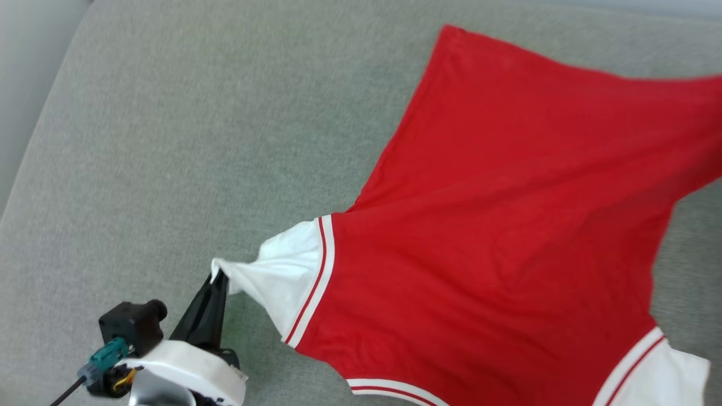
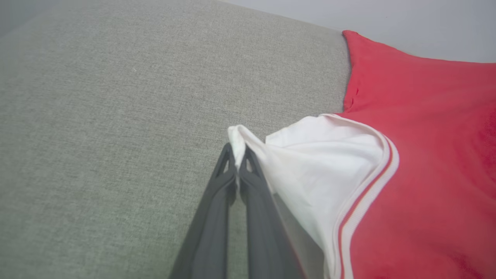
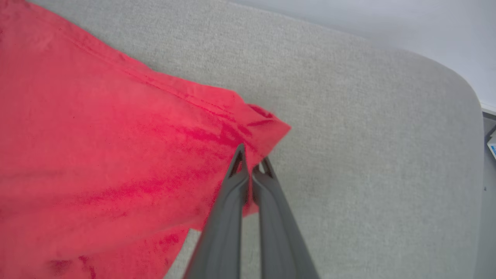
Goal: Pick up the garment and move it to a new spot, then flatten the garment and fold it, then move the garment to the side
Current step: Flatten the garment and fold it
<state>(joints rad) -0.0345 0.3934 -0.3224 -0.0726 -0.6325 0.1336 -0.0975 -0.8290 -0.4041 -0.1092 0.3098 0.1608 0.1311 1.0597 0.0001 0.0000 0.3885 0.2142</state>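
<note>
well, your left gripper point(image 2: 237, 154) is pinched narrow on the very tip of the white sleeve point(image 2: 321, 174), and your right gripper point(image 3: 252, 162) is closed on a red hem corner point(image 3: 267, 128) of the shirt point(image 1: 507, 225). the shirt is stretched between the two: its red body fans out ahead and to the right of the left fingers, spreads to the left of the right fingers, and most of it lies on the grey cushion point(image 1: 169, 141). the weak point looks to be the left hold. only a small fold of cloth sits between those fingertips, so a hard pull away from the shirt could slide it free and leave the sleeve crumpled. the cloth is drawn into ridges running from the sleeve across the body, so if you move one gripper faster than the other you will likely skew the shirt and set creases where you want it flat. if you carry it low, the cushion's weave may drag the middle and bunch it. beyond the right fingers the cushion ends, and a push that way could spill the hem over. as for containers, you have none to handle; the shirt rests straight on the cushion.
</note>
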